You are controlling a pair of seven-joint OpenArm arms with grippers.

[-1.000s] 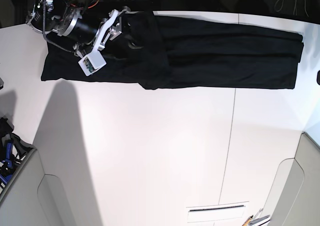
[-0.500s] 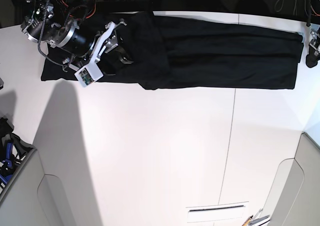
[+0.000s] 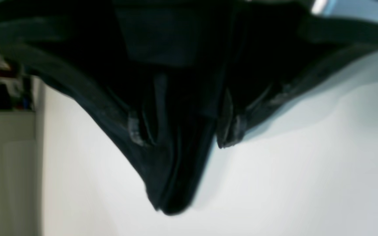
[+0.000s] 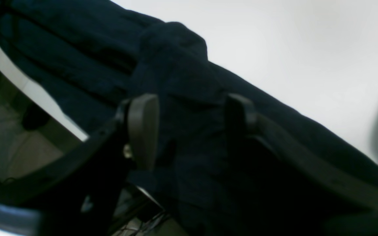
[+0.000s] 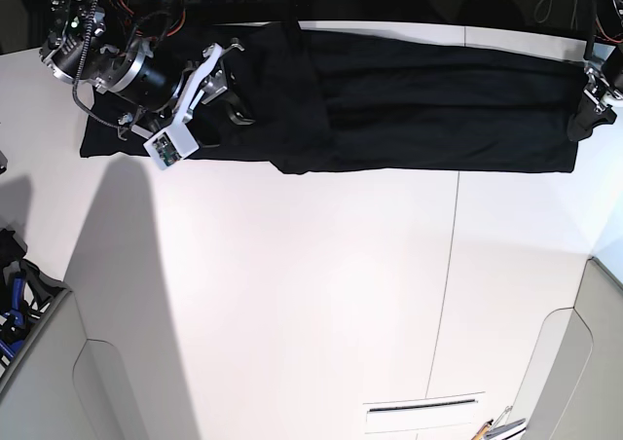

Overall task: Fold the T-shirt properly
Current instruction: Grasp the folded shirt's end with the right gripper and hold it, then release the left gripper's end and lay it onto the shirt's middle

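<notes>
The T-shirt (image 5: 428, 104) lay as a long black band along the top of the frame, already narrowed lengthwise. The right gripper (image 4: 189, 131) stood open astride cloth at upper left. The left gripper (image 3: 182, 131) at upper right was part open above the shirt's end, not yet pinching it. Next likely: folding end over end. The white bench (image 5: 311, 294) had a seam; grey panels flanked it.
</notes>
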